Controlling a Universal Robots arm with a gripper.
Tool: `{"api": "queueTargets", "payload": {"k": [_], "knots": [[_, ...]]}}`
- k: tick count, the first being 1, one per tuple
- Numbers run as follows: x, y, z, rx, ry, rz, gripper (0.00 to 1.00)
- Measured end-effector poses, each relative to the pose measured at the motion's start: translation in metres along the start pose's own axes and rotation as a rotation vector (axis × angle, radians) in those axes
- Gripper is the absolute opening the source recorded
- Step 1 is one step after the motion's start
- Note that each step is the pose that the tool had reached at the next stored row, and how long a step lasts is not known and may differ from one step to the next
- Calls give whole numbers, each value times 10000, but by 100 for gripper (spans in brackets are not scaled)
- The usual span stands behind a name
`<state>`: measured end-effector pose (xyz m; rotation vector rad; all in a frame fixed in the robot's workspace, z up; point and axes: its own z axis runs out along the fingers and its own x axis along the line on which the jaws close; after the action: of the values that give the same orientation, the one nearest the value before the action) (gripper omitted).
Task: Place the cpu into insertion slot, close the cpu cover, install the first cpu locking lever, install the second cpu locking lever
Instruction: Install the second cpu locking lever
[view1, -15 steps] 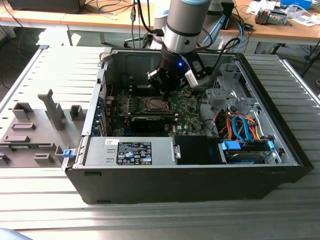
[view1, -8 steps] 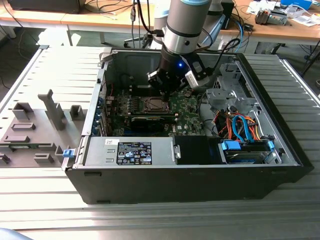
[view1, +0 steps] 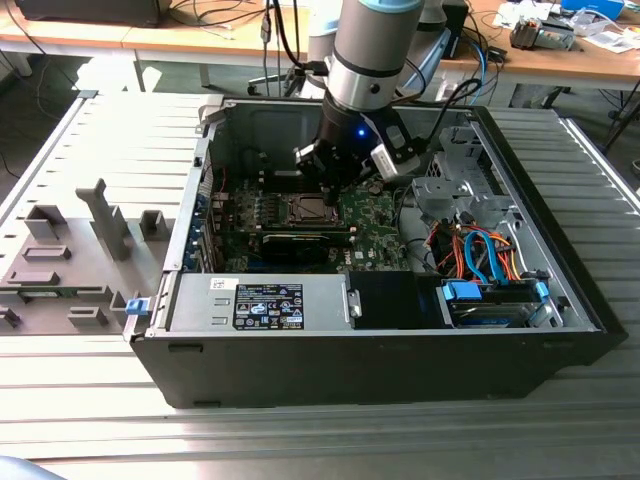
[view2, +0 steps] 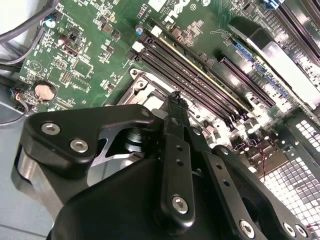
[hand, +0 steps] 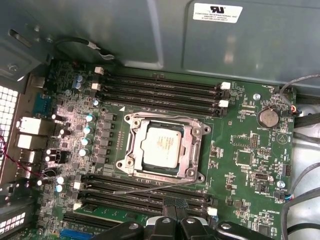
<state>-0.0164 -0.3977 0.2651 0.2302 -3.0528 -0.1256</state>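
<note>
Wooden desks strewn with cables and gear stand behind a slatted grey bench (view1: 90, 420); on it a black computer case (view1: 400, 350) lies on its side with the panel off, presumably so the green motherboard (view1: 375, 215) faces up and the arm (view1: 370, 50) can reach straight down; grey fixture blocks (view1: 60, 250) stand right beside it at the exterior view's left; the arm hangs over the middle of the board, its tool (hand: 175, 217) poised just beside the insertion slot (hand: 162, 147), a sensible spot for working the socket; the fingers (view2: 176, 112) look pressed together with nothing between them; the cpu (hand: 161, 146) already lies flat in the slot; the cpu cover (hand: 192, 131) seems down around it, its cut-out framing the silver top; a thin lever wire (hand: 150, 186) runs along the slot's edge, apparently not yet latched, though I cannot be sure.
</note>
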Motion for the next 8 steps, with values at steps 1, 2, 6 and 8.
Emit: {"api": "queueTargets", "payload": {"k": [1, 2, 6, 8], "knots": [[1, -5, -1, 1, 0, 0, 11], [2, -11, -1, 0, -1, 0, 11], [4, -28, -2, 0, 0, 0, 11], [6, -42, -3, 0, 0, 0, 11]]}}
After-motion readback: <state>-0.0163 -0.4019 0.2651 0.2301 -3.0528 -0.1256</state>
